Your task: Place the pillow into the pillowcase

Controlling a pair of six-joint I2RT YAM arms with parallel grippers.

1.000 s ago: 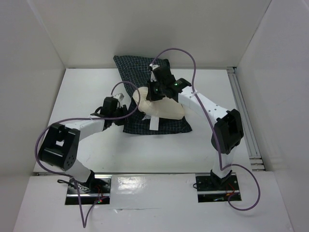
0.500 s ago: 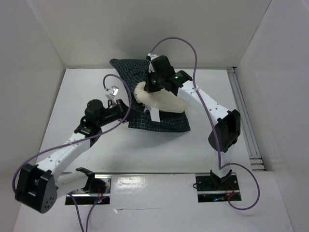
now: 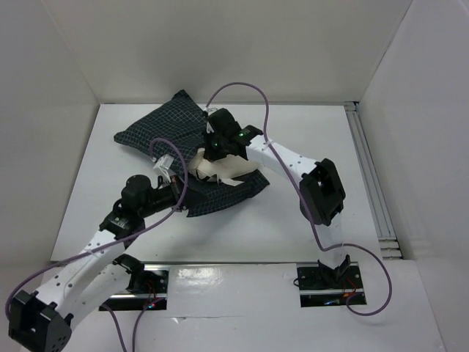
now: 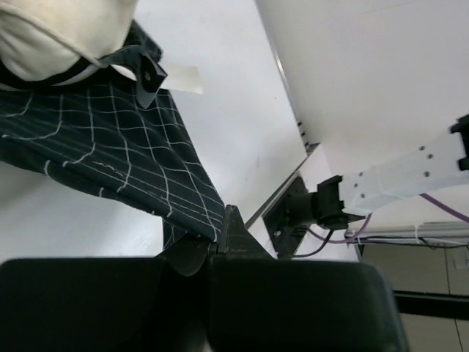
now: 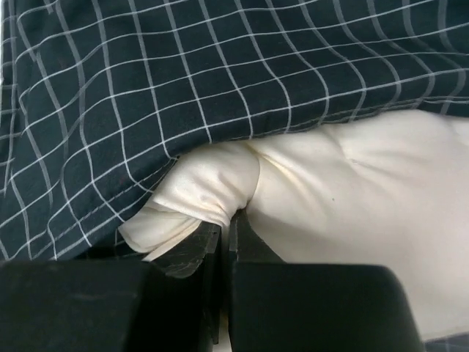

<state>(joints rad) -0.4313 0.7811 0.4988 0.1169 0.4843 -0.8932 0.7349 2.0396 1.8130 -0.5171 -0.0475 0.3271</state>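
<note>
The dark checked pillowcase (image 3: 157, 128) lies spread toward the far left, its near part under and around the cream pillow (image 3: 220, 167). My right gripper (image 3: 214, 150) is shut on a fold of the pillow (image 5: 212, 191), with the pillowcase (image 5: 183, 81) draped over the pillow's far side. My left gripper (image 3: 178, 192) is shut on the pillowcase's near edge (image 4: 187, 209) and holds it lifted off the table. In the left wrist view the pillow (image 4: 51, 37) sits at the top left inside the cloth's opening. The pillow's white tag (image 3: 233, 181) hangs over the cloth.
White walls close the table on the left, back and right. A metal rail (image 3: 370, 183) runs along the right edge. Purple cables (image 3: 242, 88) loop above both arms. The right arm's elbow (image 3: 320, 194) sits right of the cloth.
The right gripper moved slightly left and nearer, and the left one rose. The pillowcase was dragged toward the far left and spread out. The pillow went with it and shows less. The left arm stretched out from its folded pose.
</note>
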